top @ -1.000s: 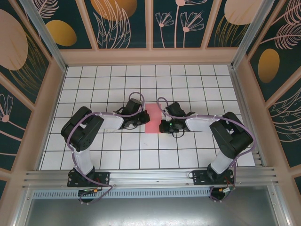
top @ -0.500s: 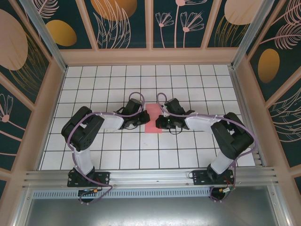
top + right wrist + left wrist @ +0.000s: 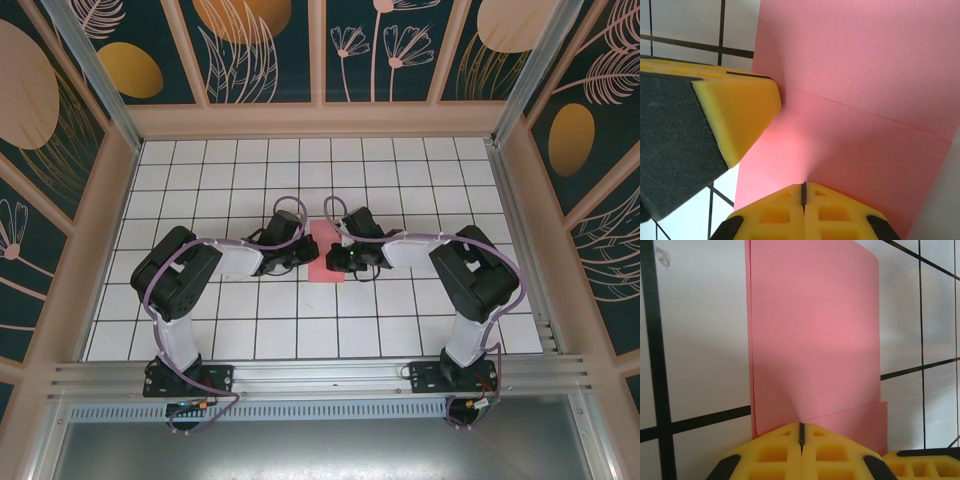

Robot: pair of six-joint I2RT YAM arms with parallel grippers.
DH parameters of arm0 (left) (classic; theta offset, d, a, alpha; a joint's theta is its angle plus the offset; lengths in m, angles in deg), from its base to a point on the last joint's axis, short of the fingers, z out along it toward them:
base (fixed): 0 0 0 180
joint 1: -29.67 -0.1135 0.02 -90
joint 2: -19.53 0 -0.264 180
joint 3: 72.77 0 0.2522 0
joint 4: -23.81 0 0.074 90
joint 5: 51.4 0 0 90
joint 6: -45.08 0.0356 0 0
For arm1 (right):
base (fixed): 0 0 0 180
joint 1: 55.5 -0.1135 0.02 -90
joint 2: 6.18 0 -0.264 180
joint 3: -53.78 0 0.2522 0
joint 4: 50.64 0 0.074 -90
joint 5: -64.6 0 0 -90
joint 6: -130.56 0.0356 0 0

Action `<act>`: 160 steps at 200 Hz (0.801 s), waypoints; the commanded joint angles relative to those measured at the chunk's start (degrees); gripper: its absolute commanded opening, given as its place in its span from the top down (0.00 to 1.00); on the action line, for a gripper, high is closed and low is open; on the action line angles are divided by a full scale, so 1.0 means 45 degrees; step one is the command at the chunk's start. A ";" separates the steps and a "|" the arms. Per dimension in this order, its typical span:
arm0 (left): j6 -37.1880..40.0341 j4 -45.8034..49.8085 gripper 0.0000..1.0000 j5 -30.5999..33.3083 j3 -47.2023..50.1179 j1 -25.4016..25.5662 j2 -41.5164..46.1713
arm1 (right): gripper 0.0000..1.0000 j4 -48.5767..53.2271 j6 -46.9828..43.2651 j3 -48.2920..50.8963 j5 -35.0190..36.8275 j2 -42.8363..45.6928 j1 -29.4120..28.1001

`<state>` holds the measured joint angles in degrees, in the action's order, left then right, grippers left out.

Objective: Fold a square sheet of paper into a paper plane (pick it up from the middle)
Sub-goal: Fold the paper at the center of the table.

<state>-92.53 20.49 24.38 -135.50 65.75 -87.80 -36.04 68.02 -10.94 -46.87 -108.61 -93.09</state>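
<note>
The square sheet of paper lies on the white grid table as a pink-red rectangle, folded over on itself. In the left wrist view the sheet shows its lower layer sticking out past the upper one at the bottom right. My left gripper is shut, its tip resting on the sheet's left edge. My right gripper is shut too, its tip down on the sheet beside a left finger. Nothing sits between either pair of jaws. The paper plane is out of view.
The white tiled table is boxed in by wooden-framed patterned walls at the back and both sides. An aluminium rail carrying both arm bases runs along the near edge.
The right gripper has slid left onto the sheet, covering more of its right side and ending close to the left gripper. The left arm and the sheet have stayed put.
</note>
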 commanded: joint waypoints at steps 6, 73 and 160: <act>-0.0083 0.1301 1.00 0.0993 0.0472 -0.0055 -0.0338 | 1.00 0.0567 -0.0657 0.0740 0.0026 0.0320 0.0056; -0.0142 0.1368 1.00 0.1139 0.0538 -0.0057 -0.0326 | 1.00 0.1253 -0.1103 0.3051 -0.0106 0.2276 0.0276; -0.0337 0.0858 0.85 -0.0199 -0.0286 -0.0044 0.0557 | 0.88 -0.0077 0.1032 0.2387 0.0827 0.4766 0.1315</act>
<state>-93.01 20.31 24.45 -135.30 65.95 -87.49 -31.93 66.65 1.71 -44.93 -88.76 -89.26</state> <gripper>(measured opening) 0.067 0.070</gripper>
